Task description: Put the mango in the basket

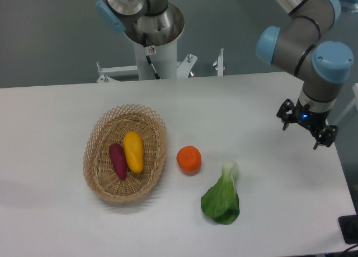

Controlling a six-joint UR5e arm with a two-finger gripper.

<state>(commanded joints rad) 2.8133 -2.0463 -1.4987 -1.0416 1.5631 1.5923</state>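
The mango [133, 151], yellow and elongated, lies inside the tan wicker basket [98, 139] at the left of the table, next to a dark purple vegetable [118, 160]. My gripper [306, 126] hangs over the table's right edge, far from the basket. Its black fingers [286, 113] stand apart and nothing is between them.
A round orange fruit [189, 159] sits just right of the basket. A green leafy bok choy [222, 197] lies in front of it, toward the near edge. The arm's base column [152, 38] stands behind the table at the back.
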